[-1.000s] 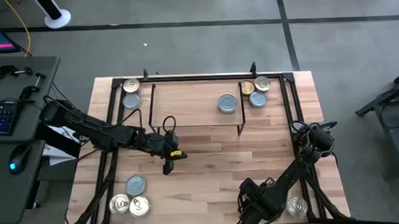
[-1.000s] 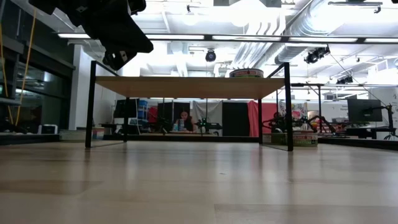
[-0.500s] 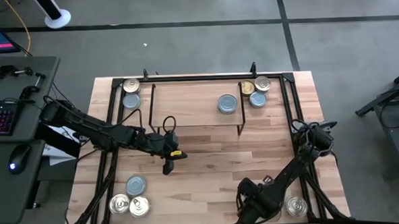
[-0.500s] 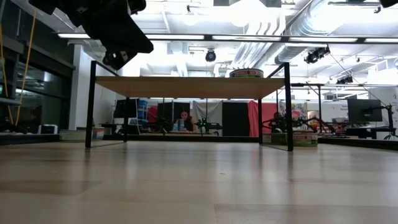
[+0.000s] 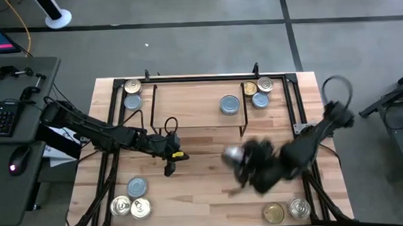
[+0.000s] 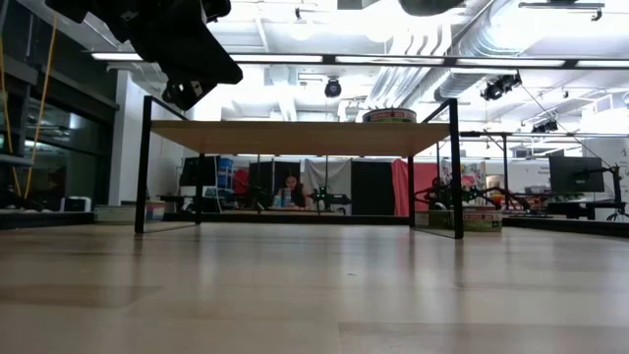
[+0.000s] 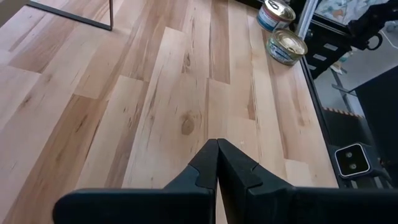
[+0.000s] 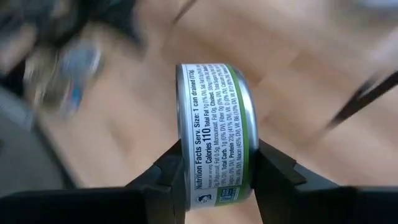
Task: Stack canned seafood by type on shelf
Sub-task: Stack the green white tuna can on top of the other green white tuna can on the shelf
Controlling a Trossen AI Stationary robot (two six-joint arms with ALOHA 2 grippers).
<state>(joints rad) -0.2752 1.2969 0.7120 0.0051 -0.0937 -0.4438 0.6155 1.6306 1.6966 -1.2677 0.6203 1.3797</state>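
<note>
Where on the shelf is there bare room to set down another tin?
The shelf is bare left of its lone blue tin, up to the left legs. Crowded: the three tins beside its right end, and two tins past its left end.

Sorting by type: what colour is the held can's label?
White with a green band, on the can; right wrist view.

A tin (image 6: 390, 116), seemingly green-banded, sits atop the shelf (image 6: 295, 125).

High view straight down over whole table (image 5: 212, 194); low view level at tabletop, facing shelf (image 6: 295, 125), also seen overhead; wrist views close, angled at tabletop.
</note>
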